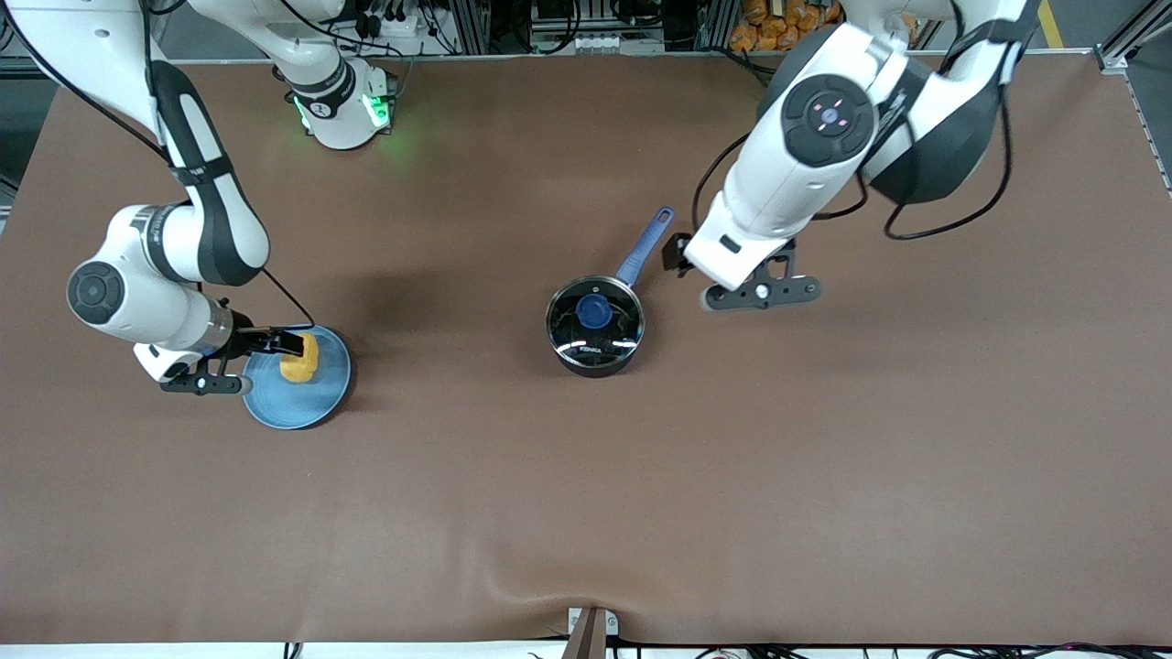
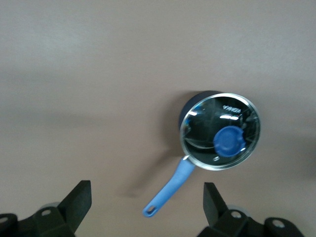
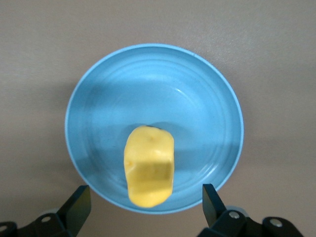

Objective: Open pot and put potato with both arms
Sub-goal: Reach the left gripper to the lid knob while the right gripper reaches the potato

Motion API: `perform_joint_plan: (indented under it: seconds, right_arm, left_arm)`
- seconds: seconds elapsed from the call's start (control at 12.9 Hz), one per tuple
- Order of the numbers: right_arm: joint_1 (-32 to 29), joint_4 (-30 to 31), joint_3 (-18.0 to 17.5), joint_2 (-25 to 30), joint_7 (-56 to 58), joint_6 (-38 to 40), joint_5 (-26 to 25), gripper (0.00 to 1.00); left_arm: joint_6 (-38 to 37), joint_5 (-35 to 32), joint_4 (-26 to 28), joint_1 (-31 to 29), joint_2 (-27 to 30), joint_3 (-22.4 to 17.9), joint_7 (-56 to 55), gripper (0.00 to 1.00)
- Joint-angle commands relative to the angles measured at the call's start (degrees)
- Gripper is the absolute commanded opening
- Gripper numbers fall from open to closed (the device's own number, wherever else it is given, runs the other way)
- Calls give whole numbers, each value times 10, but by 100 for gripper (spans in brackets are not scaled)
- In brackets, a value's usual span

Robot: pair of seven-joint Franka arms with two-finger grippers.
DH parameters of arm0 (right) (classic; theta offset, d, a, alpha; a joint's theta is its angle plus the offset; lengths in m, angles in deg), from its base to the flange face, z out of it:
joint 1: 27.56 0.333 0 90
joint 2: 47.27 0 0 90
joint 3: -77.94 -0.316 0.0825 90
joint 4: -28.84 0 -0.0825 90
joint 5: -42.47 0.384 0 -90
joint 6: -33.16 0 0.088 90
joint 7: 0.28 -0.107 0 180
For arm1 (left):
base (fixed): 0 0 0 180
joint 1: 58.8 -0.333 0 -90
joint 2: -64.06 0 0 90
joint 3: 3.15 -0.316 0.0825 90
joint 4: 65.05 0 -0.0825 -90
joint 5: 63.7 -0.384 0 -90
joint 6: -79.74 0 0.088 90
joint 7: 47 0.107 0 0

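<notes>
Lowest in the frame, bare brown table (image 1: 586,513), nothing lying in either arm's way. Up a little, toward the right arm's end: flat light-blue plate (image 1: 275,407) with the potato (image 1: 300,360) lying on it, off-centre, close to the rim. Right gripper (image 1: 284,344) down low at that plate, fingers spread wide to either side of the potato, not touching it, nothing held. Risk here, by judgement: smooth oval lump on a slick plate, so a squeeze off its middle could squirt it out or skate the plate along the cloth; a finger dropped too low could also catch the rim. Centre of the frame now: the pot (image 1: 595,325), upright, glass lid (image 2: 219,131) on and closed, blue knob (image 1: 594,311) on top, long blue handle (image 1: 644,247) slanting toward the upper part of the frame. Left gripper (image 1: 679,254) up in the air over the table just beside the handle's tip, fingers wide, empty, not yet over the knob. Danger there: small round knob, easy to pinch off-centre and drag the whole light pan; handle close to the arm's path, easily bumped. Lid shut means no way in for the potato until it is lifted. Top of the frame: right arm's base (image 1: 343,110) glowing green, well apart from everything.
</notes>
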Motion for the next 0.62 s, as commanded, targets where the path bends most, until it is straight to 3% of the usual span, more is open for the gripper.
perform_joint_plan:
  seconds: [0.0,0.54]
  right_arm:
    - [-7,-5,-5,-31,-1,-15,-6,100]
    - [-7,-5,-5,-62,-2,-34,-5,100]
  left_arm:
    - [10,-13,-60,32,-62,-4,-60,100]
    - [106,-26,-73,150,-136,-70,-175,100]
